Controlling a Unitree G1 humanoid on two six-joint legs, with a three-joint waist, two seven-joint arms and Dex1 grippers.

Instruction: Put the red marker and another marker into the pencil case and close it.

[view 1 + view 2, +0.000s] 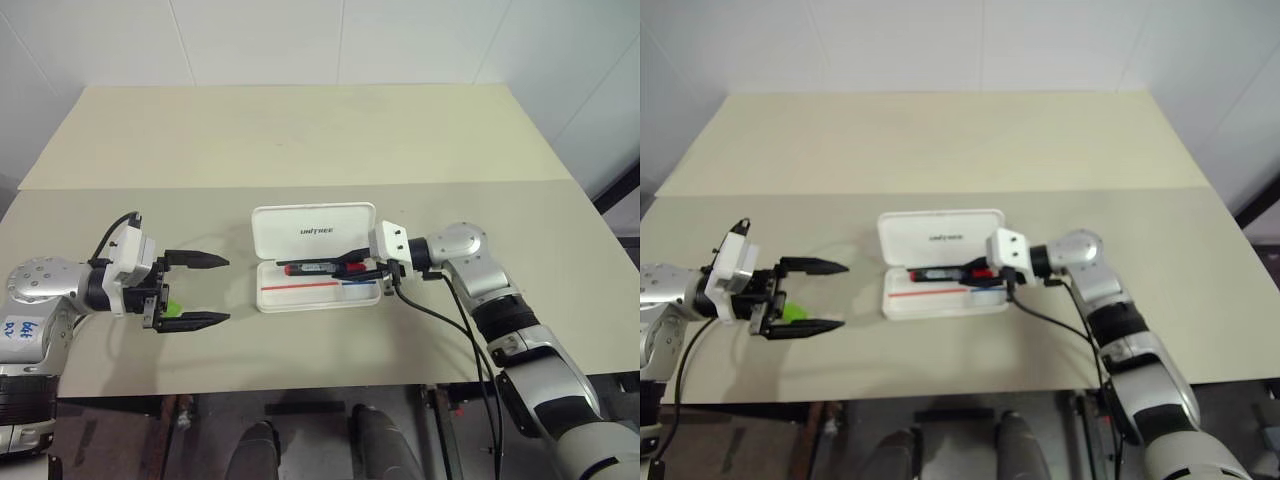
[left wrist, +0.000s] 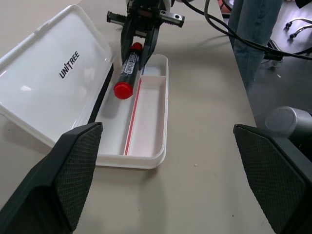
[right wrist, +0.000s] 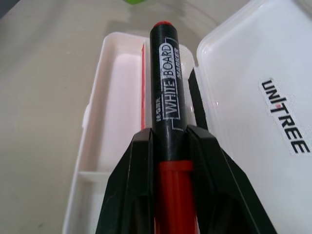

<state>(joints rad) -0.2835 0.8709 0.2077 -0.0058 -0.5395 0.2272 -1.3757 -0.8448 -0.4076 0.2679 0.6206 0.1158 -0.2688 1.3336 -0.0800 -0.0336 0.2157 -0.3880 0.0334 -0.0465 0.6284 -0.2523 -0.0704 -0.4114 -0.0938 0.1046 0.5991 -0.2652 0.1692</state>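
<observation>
Right gripper [image 1: 352, 268] clamped on red marker [image 2: 129, 69] above open pencil case [image 1: 318, 297]; left gripper [image 1: 200, 291] wide, empty, lime-green marker [image 1: 172, 309] beside it, closing pending.

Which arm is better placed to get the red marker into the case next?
Right. The right gripper is shut on the red marker, holding it over the open pencil case. The left gripper is open, off to the case's side, by the green marker.

2 markers: 1 red marker [image 2: 128, 69], 1 lime-green marker [image 1: 172, 307], partly hidden, prob. one. 1 pencil case [image 1: 315, 232]. 2 grippers.
</observation>
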